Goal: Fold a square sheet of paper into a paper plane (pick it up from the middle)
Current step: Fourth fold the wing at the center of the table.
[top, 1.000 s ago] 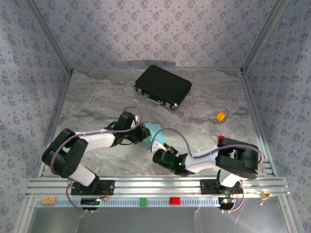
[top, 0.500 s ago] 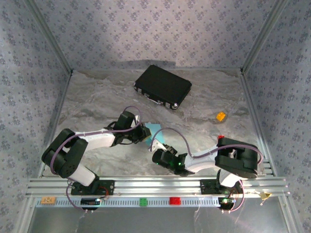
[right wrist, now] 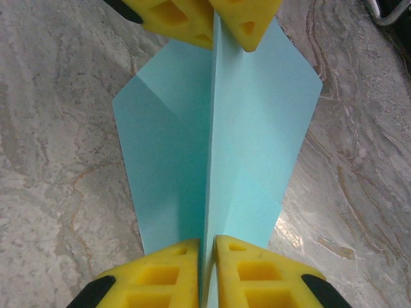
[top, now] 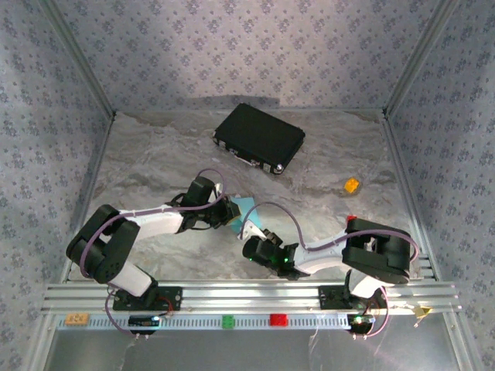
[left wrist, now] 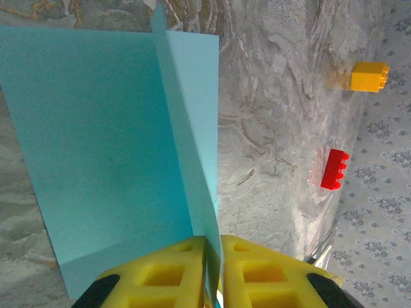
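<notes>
The square sheet of paper (right wrist: 257,141) is light blue and pinched up into a raised centre ridge, with its flaps spreading onto the marble table. My left gripper (left wrist: 214,269) is shut on one end of that ridge, the sheet (left wrist: 109,147) fanning away from its yellow fingers. My right gripper (right wrist: 207,273) is shut on the opposite end, facing the left gripper's fingertips (right wrist: 241,25). From above, the left gripper (top: 231,211) and the right gripper (top: 248,233) meet over the sheet (top: 245,204) near the table's middle front.
A black hard case (top: 259,137) lies at the back centre. A small orange block (top: 351,185) and a red block (top: 352,219) sit to the right; the orange block (left wrist: 369,76) and red block (left wrist: 334,169) lie beyond the sheet. Patterned walls enclose the table.
My right gripper's jaws have closed in on the sheet's ridge and its wrist has stayed in place. The left arm has stayed still, holding the sheet.
</notes>
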You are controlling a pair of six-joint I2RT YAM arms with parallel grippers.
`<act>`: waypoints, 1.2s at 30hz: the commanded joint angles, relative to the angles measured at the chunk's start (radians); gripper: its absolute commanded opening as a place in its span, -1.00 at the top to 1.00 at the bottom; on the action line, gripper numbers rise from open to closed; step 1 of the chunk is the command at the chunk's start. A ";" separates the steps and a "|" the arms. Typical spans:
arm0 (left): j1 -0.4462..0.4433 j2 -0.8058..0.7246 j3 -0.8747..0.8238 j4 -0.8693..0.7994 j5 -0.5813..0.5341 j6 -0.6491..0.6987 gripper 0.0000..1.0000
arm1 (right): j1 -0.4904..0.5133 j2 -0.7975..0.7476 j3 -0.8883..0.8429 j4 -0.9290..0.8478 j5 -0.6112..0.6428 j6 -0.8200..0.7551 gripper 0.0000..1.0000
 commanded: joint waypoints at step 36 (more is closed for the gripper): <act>-0.004 -0.008 0.024 -0.016 0.016 0.019 0.76 | -0.021 0.013 0.035 -0.023 0.000 0.017 0.50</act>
